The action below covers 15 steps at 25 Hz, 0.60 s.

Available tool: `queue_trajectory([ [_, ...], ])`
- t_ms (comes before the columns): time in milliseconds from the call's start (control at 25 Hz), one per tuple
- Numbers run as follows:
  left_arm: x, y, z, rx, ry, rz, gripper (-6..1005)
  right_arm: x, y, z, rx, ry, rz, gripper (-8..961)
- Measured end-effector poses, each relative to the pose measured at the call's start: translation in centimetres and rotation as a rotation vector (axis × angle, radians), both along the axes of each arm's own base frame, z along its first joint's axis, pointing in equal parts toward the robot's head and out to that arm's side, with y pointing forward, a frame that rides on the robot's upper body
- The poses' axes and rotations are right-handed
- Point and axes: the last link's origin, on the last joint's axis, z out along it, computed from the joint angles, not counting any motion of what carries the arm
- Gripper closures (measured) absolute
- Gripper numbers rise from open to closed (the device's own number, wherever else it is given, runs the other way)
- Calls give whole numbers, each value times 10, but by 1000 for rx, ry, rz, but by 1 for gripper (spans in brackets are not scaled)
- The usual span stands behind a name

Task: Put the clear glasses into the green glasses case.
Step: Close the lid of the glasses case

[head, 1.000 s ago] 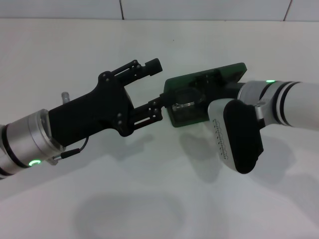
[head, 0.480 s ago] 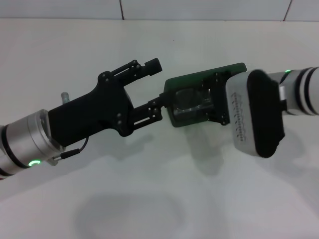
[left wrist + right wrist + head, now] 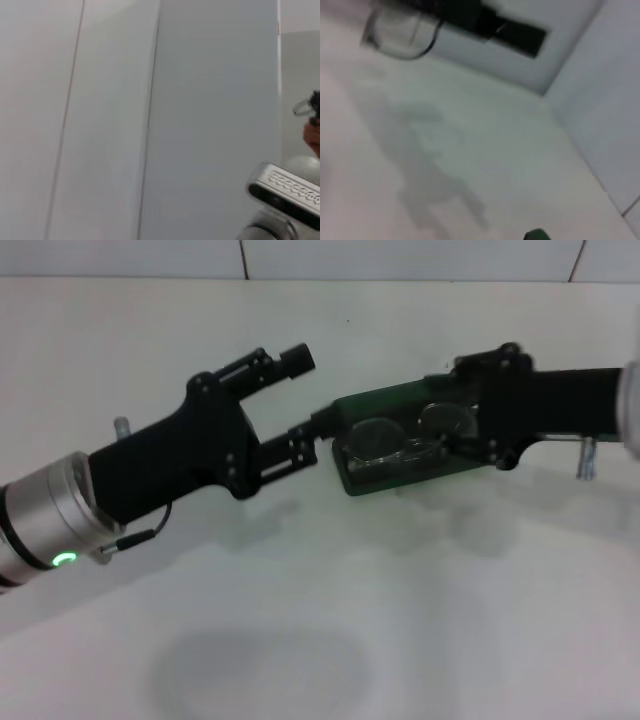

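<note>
Two grippers meet above the green glasses case (image 3: 405, 440), which sits open on the white table (image 3: 300, 640), a little right of the middle. The clear glasses (image 3: 410, 445) lie inside its tray, both lenses visible. One second ago the right gripper (image 3: 470, 425) hung above the case with its wrist turned up; now the arm is rotated flat and reaches in from the right, its open fingers over the case's right end and far edge. Whether they are touching it, I cannot tell. The left gripper (image 3: 305, 400) has shifted only slightly; it is spread wide, with its near finger high above the case's left end. I judge that only closing the lid remains.
</note>
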Motion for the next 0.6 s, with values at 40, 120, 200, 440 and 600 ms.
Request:
queue_trajectory([
  [40, -1, 2, 1, 15, -8, 19, 287, 10, -3, 1, 2, 45, -25, 492],
  [120, -4, 6, 1, 42, -17, 64, 287, 27, -6, 1, 16, 157, -60, 493],
  [200, -9, 11, 1, 72, -24, 133, 287, 46, -9, 0, 50, 293, -98, 493],
  [440, -8, 46, -9, 70, 32, 283, 287, 106, -38, 27, 294, 775, -152, 494],
  [600, 6, 74, -20, 85, 97, 327, 287, 122, -81, 36, 542, 938, -36, 493],
])
